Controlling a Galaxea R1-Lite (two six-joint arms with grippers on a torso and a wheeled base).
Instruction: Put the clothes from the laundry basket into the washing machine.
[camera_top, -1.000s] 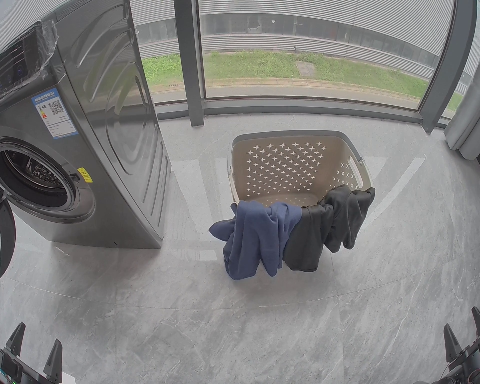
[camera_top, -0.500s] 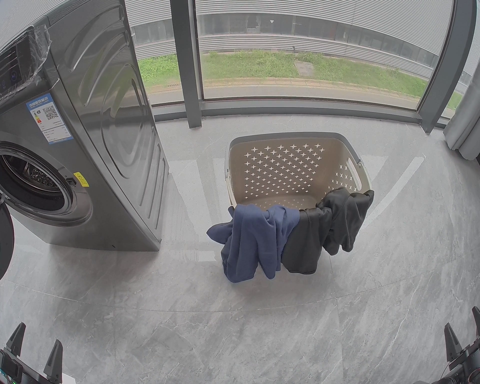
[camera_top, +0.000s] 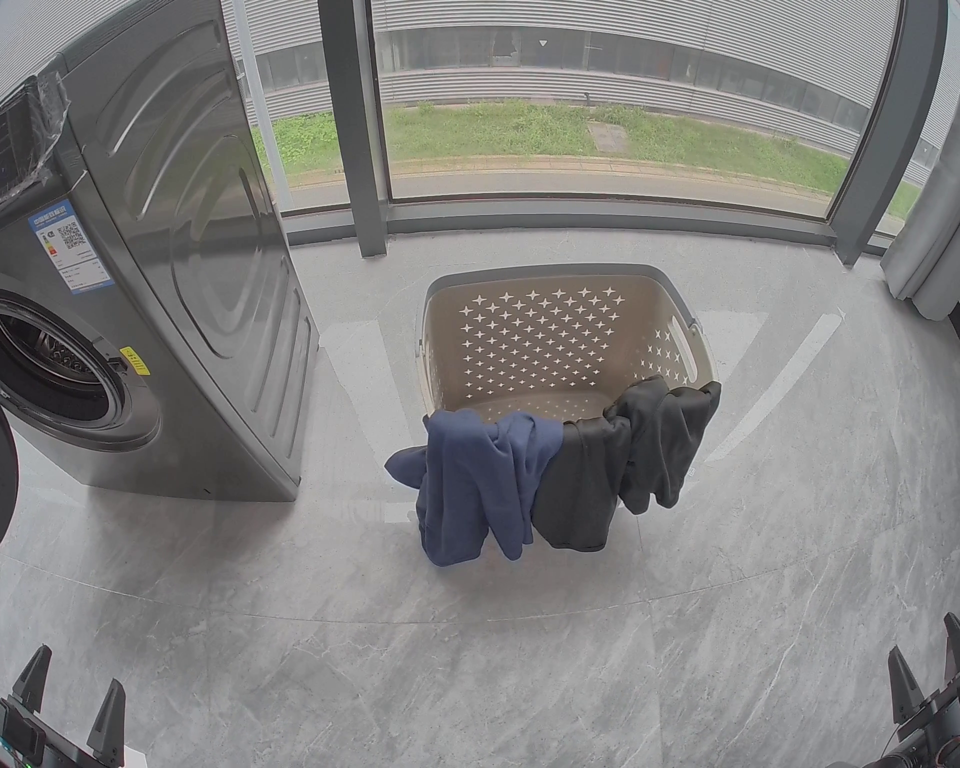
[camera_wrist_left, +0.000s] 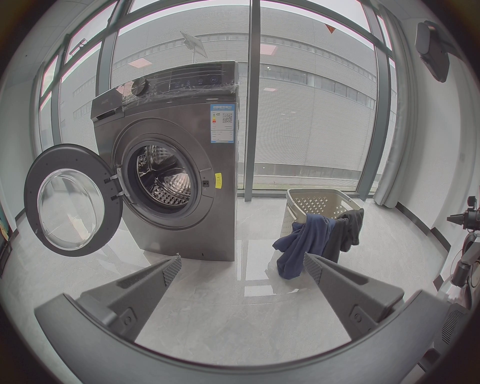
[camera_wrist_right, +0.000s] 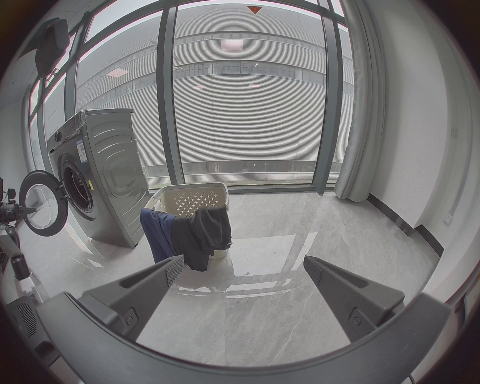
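Nearest us, the left gripper (camera_wrist_left: 240, 259) and right gripper (camera_wrist_right: 240, 260) hang low over the floor (camera_top: 500, 660), both with jaws spread wide and nothing in them. Past that sits one laundry basket (camera_top: 540, 330) on the floor. Two clothes are slung over its near rim, a blue garment (camera_top: 470, 485) and a dark grey garment (camera_top: 620, 450), touching. Off left is one washing machine (camera_top: 180, 250), door (camera_wrist_left: 70, 200) swung open.

Clothes (camera_top: 475, 485) draped over basket (camera_top: 540, 330) rim; washer (camera_top: 200, 250) open.
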